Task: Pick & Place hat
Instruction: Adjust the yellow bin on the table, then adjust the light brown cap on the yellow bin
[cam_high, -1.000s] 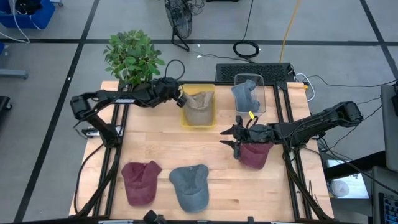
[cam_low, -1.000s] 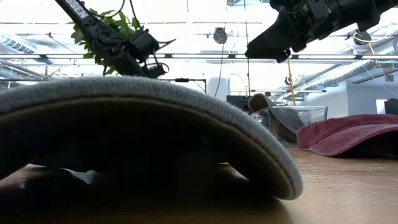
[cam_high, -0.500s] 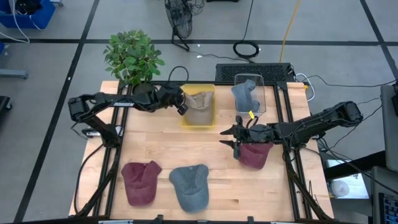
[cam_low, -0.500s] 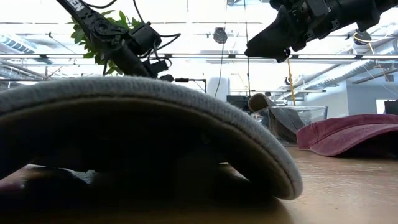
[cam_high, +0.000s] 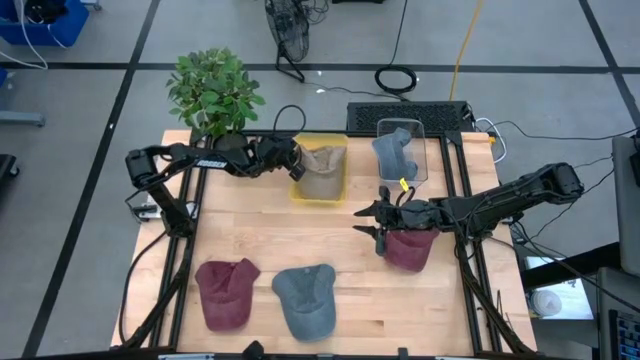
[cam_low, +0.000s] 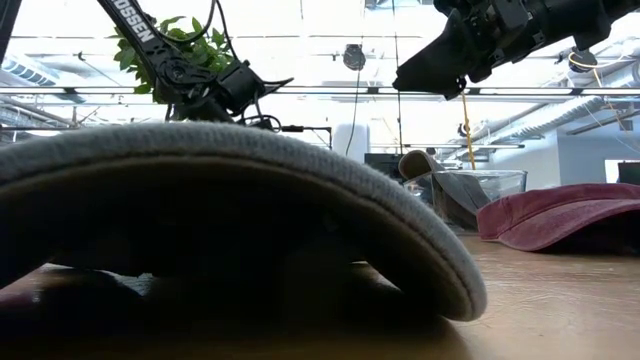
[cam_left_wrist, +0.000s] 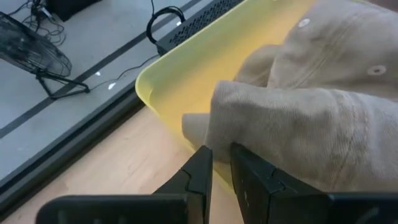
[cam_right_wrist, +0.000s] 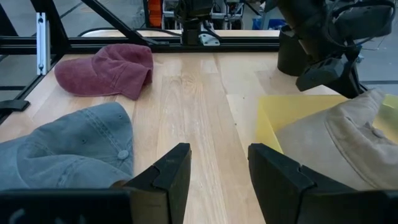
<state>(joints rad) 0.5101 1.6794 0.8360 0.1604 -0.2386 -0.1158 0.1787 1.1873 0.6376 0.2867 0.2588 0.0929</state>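
Note:
A tan hat (cam_high: 321, 168) lies in a yellow bin (cam_high: 318, 198) at the table's far middle. Part of its edge (cam_left_wrist: 214, 121) is draped over the bin's left rim (cam_left_wrist: 163, 106). My left gripper (cam_high: 297, 165) reaches in from the left. Its fingers are nearly together (cam_left_wrist: 222, 157) and their tips sit right at that draped edge. My right gripper (cam_high: 365, 222) hovers open over bare wood at mid-table, and a maroon hat (cam_high: 408, 252) lies under its arm. Nothing is between its fingers (cam_right_wrist: 217, 177). My left gripper points slanting down from the table's left, with its fingertips (cam_left_wrist: 202, 163) at the tan hat's edge (cam_left_wrist: 217, 134) where it hangs over the bin's rim. The hat's cloth shows in the narrow gap between the fingers. I cannot tell whether they touch the cloth.
A second maroon hat (cam_high: 225, 291) and a grey hat (cam_high: 306, 298) lie near the front edge. The grey hat fills the low view (cam_low: 230, 200). A clear bin (cam_high: 402, 140) at the far right holds a blue-grey hat (cam_high: 395, 153). A potted plant (cam_high: 213, 90) stands at the far left corner.
My left gripper has sunk a little and edged toward the yellow bin's left rim, and its arm has stretched farther out. The tan hat has stayed in the bin. My right arm has kept still.

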